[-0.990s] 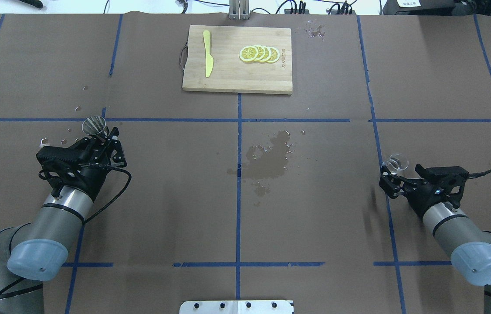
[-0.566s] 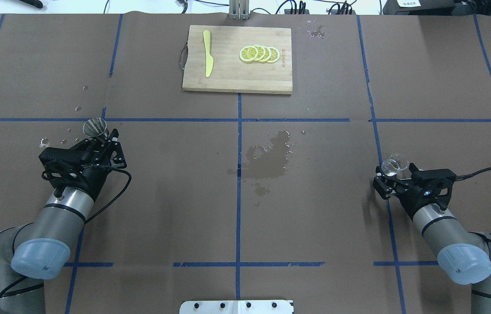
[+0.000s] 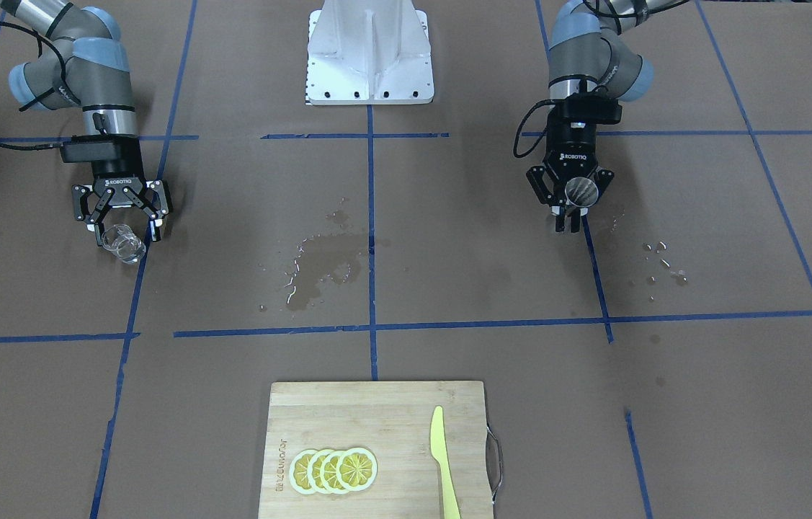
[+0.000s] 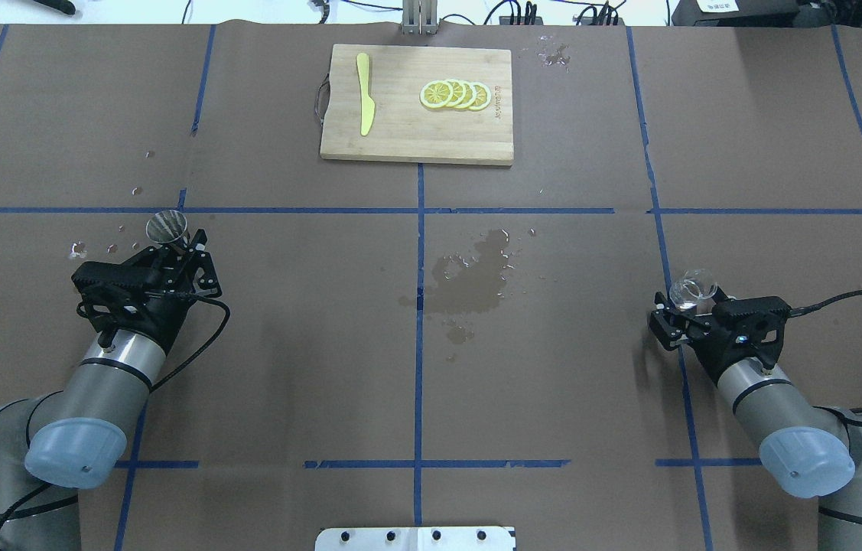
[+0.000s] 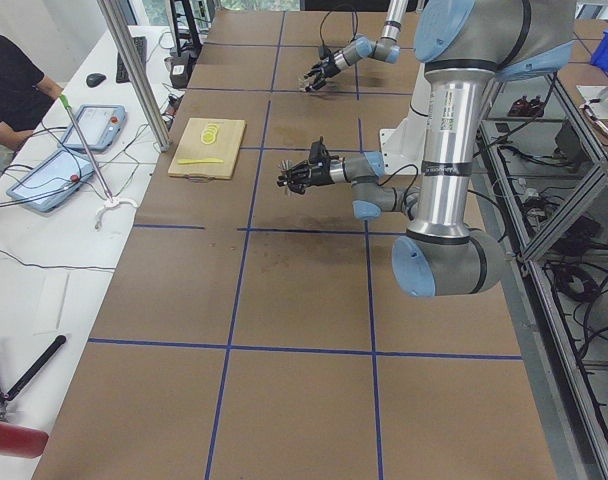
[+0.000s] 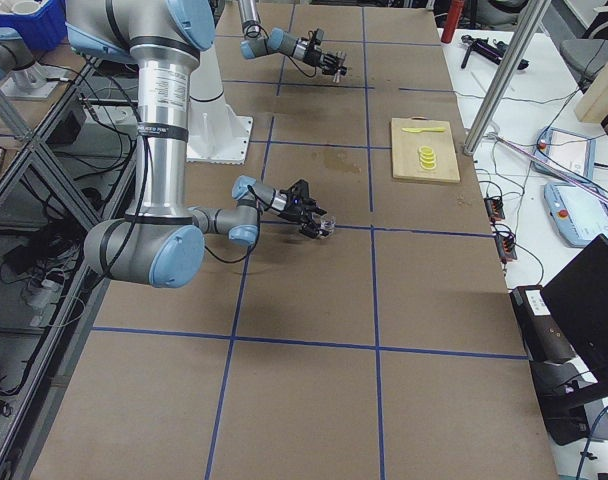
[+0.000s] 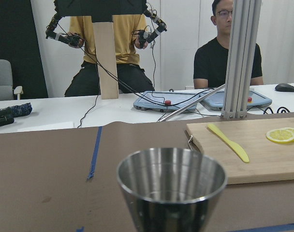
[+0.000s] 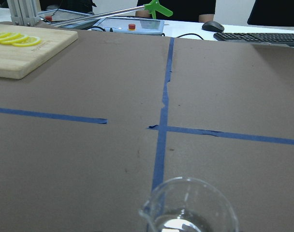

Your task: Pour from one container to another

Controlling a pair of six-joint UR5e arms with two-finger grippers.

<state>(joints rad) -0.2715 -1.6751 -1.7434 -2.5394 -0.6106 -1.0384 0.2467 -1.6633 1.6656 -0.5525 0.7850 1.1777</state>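
The silver jigger (image 4: 167, 225) stands upright at the tips of my left gripper (image 4: 174, 243), which is shut on it at the waist. It shows in the front view as jigger (image 3: 580, 191) in the left gripper (image 3: 568, 216), and its open cup (image 7: 171, 186) fills the bottom of the left wrist view. Far to the right, my right gripper (image 4: 687, 308) is shut on the small clear glass cup (image 4: 692, 291). The front view shows this glass (image 3: 125, 245) slightly tilted between the right gripper's fingers (image 3: 98, 238). Its rim (image 8: 190, 208) shows low in the right wrist view. Both are held just above the table.
A wooden cutting board (image 4: 415, 141) at the far centre carries a yellow knife (image 4: 364, 103) and lemon slices (image 4: 455, 94). A wet patch (image 4: 473, 279) darkens the paper mid-table. Droplets (image 4: 94, 249) lie left of the jigger. The robot's base plate (image 4: 415, 538) sits at the near edge.
The right arm lowered its gripper a little and moved it slightly to the left. The left gripper and jigger drifted slightly.
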